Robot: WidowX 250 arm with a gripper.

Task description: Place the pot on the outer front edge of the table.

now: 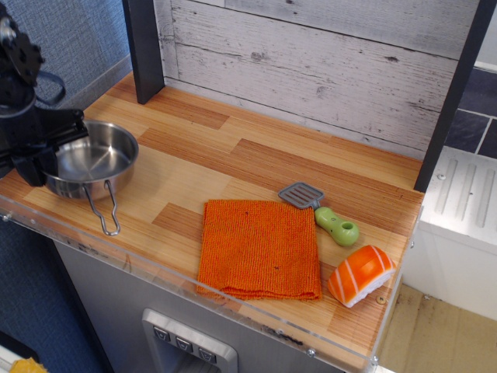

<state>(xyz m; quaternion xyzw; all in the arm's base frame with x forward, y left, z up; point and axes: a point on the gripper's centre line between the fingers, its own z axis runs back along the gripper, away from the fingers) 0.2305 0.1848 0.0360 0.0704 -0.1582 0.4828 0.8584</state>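
Gripping the pot [89, 161] at its left rim, the tool [40, 155] holds it low over the surface [256, 167], left of the cloth [260, 249] — releasing early risks tipping it past the front rim.

Single fixed view, set high beyond the front rim of the table [256, 155], looking obliquely down and back toward the whitewashed plank wall [311, 62]. At moderate range it frames the whole countertop. The gripper [35, 159] enters at the far left edge.
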